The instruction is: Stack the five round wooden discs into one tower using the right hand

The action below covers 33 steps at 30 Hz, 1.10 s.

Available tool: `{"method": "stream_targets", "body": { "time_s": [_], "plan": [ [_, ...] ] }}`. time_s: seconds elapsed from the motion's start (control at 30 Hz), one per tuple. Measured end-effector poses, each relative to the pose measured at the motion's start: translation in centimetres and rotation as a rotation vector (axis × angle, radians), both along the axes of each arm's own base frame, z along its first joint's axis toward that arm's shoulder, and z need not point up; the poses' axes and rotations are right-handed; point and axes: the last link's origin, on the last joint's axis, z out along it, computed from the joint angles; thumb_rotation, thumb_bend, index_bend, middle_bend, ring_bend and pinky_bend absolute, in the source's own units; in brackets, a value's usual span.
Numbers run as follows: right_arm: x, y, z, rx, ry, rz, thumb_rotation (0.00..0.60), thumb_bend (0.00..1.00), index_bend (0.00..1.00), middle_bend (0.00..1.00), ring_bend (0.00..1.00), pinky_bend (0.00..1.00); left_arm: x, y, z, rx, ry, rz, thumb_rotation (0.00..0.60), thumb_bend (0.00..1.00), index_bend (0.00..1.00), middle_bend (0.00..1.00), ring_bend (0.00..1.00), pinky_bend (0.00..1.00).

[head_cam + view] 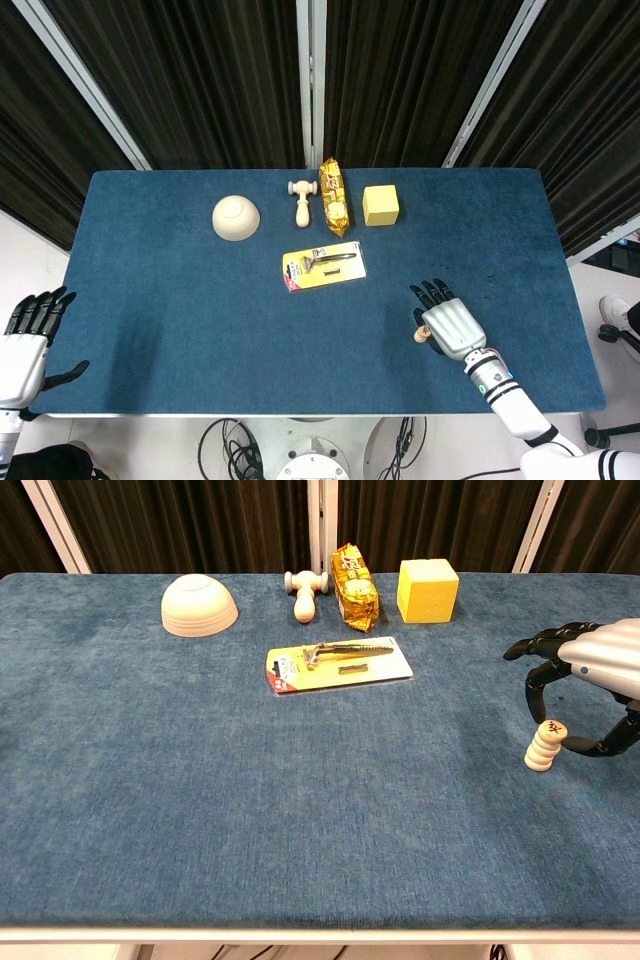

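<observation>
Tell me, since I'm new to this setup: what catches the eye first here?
A small leaning tower of wooden discs on the table's right half, with the right hand arched over it. Behind, a bright yellow block stands beside a snack bag.

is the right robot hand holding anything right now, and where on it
Cannot be told: the right robot hand arches around the top disc of the disc tower, but contact isn't visible.

Right hand (452,329) arches around top of disc tower (421,335); grip unclear.
</observation>
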Motion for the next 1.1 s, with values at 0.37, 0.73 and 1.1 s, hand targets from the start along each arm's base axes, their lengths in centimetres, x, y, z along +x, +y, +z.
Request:
{"method": "stream_targets", "body": {
  "time_s": [0.37,0.73,1.1],
  "plan": [
    [-0.15,-0.12,-0.04,-0.002,0.005,-0.006,0.600,0.28,0.48,0.07,0.00,0.00,-0.02,0.03,0.01,0.001,-0.001,0.001,0.600,0.14,0.08,0.00,0.00,0.00],
    [-0.12,-0.08,-0.04,0.002,0.004,-0.007,0.600,0.24,0.43,0.07,0.00,0.00,-0.02,0.00,0.07,0.002,-0.006,0.000,0.600,0.14,0.08,0.00,0.00,0.00],
    [-0.18,-0.07,0.82,-0.016,-0.005,-0.010,0.600,0.22,0.32,0.04,0.00,0.00,-0.04,-0.03,0.21,0.008,-0.007,-0.002,0.600,0.14,0.08,0.00,0.00,0.00]
  ]
}}
